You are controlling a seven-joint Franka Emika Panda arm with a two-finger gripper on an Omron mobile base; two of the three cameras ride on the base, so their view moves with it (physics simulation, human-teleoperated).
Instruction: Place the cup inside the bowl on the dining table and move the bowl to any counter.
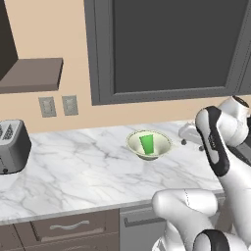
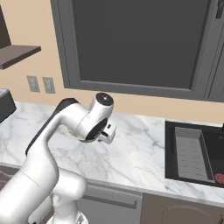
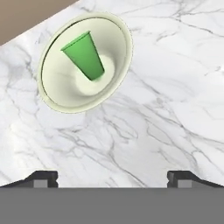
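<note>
Here we see the arm rising from the base, folding at a dark-jointed elbow and reaching forward over the bench (image 1: pixel 73 171), a white grey-veined marble top over grey-brown drawers along a beige wall. In the right base view the forearm slants up and to the right, and the wrist turns down toward the marble, hiding most of what lies behind it. In the hand view the gripper (image 3: pixel 112 178) looks down on the bench with its two dark fingertips (image 3: pixel 41 178) set far apart at the bottom corners, wide and holding nothing, with bare marble between them. Beyond the gripper, apart from it, the bowl (image 1: pixel 149 145) sits on the bench, round and cream-white with a pale greenish inside. The cup (image 1: pixel 146 144) stands inside the bowl, bright green, on the bowl's floor near the middle; in the hand view (image 3: pixel 84 55) it appears tilted, its rim toward the bowl's far wall. Farther left on the bench a grey toaster (image 1: pixel 12 146) stands near the edge of the left base view. To the right, in the right base view, a dark sink (image 2: pixel 194 153) is set into the marble. Behind, two wall sockets (image 1: pixel 59 106) sit on the beige wall beside a dark-framed window (image 1: pixel 166 49).
</note>
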